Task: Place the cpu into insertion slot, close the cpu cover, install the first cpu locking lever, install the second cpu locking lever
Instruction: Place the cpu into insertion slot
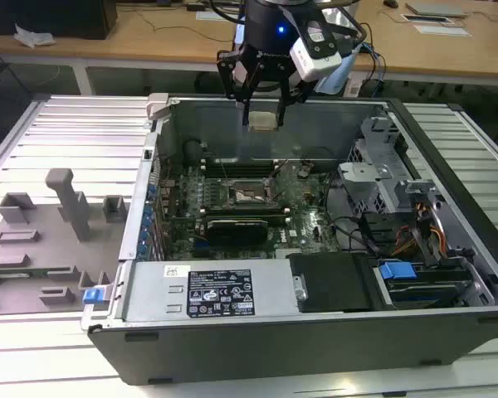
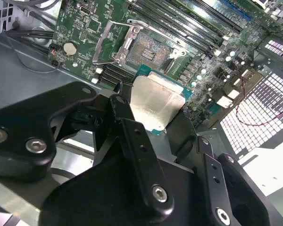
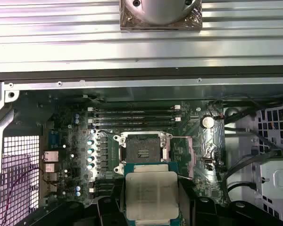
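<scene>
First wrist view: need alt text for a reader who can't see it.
A square silver processor chip is clamped between two black fingers, seen looking down into an open computer case. Inside, the empty black socket sits uncovered in the green circuit board.

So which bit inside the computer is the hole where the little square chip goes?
Look inside the open computer case, at the green board on its floor. Near the board's middle sits the socket, below the chip in the gripper. It is a square black pit with a shiny metal rim, while the slots beside it are long and thin.
</scene>
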{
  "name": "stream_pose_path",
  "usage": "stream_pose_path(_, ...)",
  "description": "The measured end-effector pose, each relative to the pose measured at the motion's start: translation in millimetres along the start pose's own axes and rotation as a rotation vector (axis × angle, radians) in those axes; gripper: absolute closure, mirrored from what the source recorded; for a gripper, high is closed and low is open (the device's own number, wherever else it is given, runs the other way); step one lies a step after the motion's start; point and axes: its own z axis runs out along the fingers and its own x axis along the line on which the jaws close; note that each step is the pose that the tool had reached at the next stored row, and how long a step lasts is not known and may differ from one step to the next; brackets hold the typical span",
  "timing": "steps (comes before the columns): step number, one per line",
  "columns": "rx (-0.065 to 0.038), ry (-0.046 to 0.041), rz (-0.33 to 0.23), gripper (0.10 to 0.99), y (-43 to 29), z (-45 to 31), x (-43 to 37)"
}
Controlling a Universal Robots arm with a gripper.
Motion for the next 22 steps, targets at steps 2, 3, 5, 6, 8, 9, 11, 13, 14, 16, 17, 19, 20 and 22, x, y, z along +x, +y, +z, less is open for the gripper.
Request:
stream_pose_path(2,0.000,0.0000,0.000,0.545,0.0,0.0,0.0)
stream_pose_path(3,0.000,0.0000,0.000,0.545,0.0,0.0,0.0)
stream_pose_path(5,0.000,0.0000,0.000,0.545,0.0,0.0,0.0)
stream_pose_path(6,0.000,0.0001,0.000,0.545,0.0,0.1,0.0)
stream_pose_path(8,0.000,0.0000,0.000,0.545,-0.2,2.0,0.0)
stream_pose_path(9,0.000,0.0000,0.000,0.545,-0.3,3.2,-0.1)
stream_pose_path(11,0.002,0.0000,0.000,0.545,-0.4,4.5,-0.2)
stream_pose_path(13,0.004,-0.0001,0.000,0.545,-0.6,6.3,-0.2)
stream_pose_path(14,0.005,-0.0002,0.000,0.545,-0.8,8.8,-0.2)
stream_pose_path(16,0.007,-0.0002,0.000,0.545,-1.0,11.3,-0.2)
stream_pose_path(17,0.007,-0.0002,0.000,0.545,-1.2,12.8,-0.2)
stream_pose_path(19,0.008,-0.0002,0.000,0.545,-1.3,14.8,-0.3)
stream_pose_path(20,0.009,-0.0002,0.000,0.545,-1.5,16.7,-0.3)
stream_pose_path(22,0.010,-0.0003,0.000,0.545,-1.8,20.6,-0.4)
